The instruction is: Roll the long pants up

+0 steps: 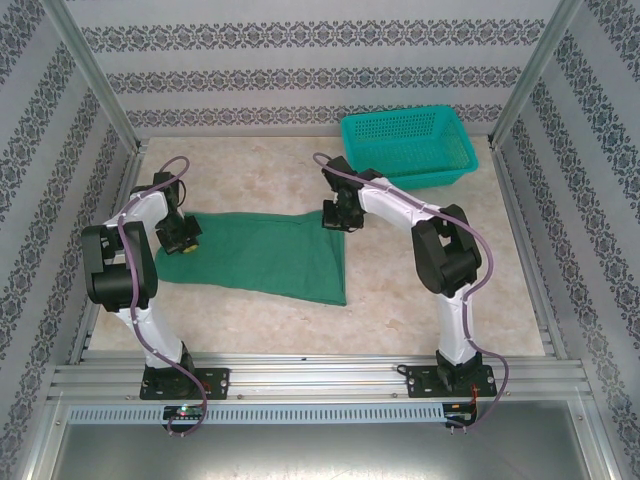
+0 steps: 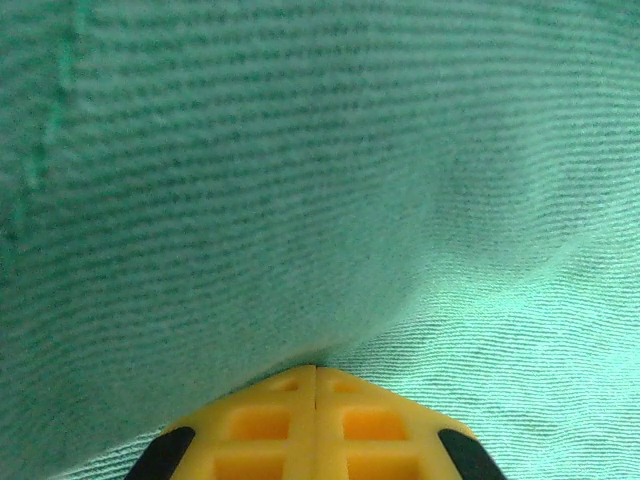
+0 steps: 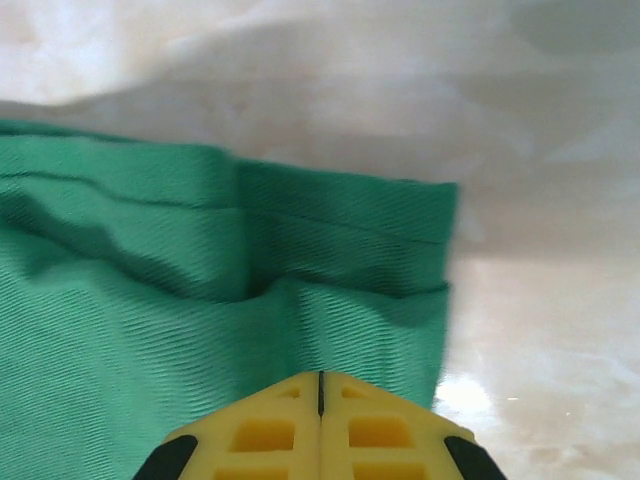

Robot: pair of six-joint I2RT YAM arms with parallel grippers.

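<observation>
Green pants (image 1: 265, 252) are lying flat on the left-centre of the pale table (image 1: 430, 300), narrower at the left and widening to the right; a teal basket (image 1: 405, 145) is sitting well apart at the far right.

The step looks like taking hold before the first roll; to do it well, both grips should be lifting evenly and holding the edge taut and level between them, so the first turn is laying straight; the right pinch is looking shallow, near the corner, and could be slipping.

The left gripper (image 1: 183, 238) is bearing down on the left end, its yellow jaws pressed together and pinching a pucker of cloth; the left arm is folding back on itself, elbow raised near the left wall.

The right gripper (image 1: 337, 218) is above the far right corner, just inside the stitched edge, jaws closed and empty; the right arm is reaching forward and inward, elbow bent high.
</observation>
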